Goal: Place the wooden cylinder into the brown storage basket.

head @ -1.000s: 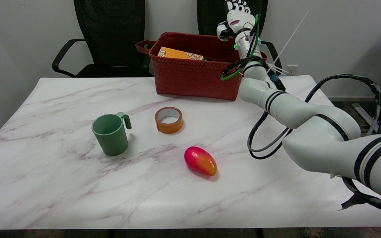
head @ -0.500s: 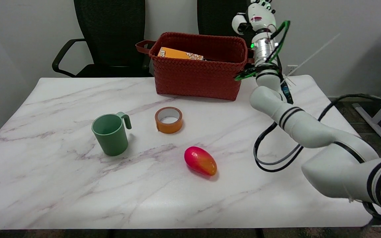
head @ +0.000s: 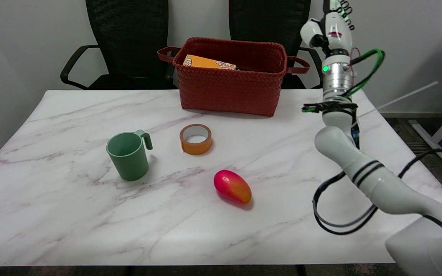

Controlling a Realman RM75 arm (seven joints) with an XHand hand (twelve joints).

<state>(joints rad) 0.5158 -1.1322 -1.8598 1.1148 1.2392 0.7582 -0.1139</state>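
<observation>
The brown woven storage basket [head: 230, 82] stands at the table's far edge, with an orange box [head: 205, 62] lying inside on its left. No wooden cylinder shows anywhere; the basket's front wall hides most of its floor. My right hand [head: 331, 27] is raised in the air to the right of the basket, beyond its right handle [head: 299, 65] and clear of the rim. Its fingers [head: 347, 5] point up and are partly cut off by the picture's top edge. Nothing shows in the hand.
On the marble table [head: 71, 214] stand a green mug [head: 128, 154], an orange tape roll [head: 195, 138] and a red-orange mango [head: 232, 186]. Two black chairs [head: 129, 42] stand behind the table. Black cables [head: 320, 218] hang from my right arm over the table's right side.
My right hand has swung to the right, from above the basket's right end to well beside it, and the forearm has pulled back off the basket. The objects on the table stayed put.
</observation>
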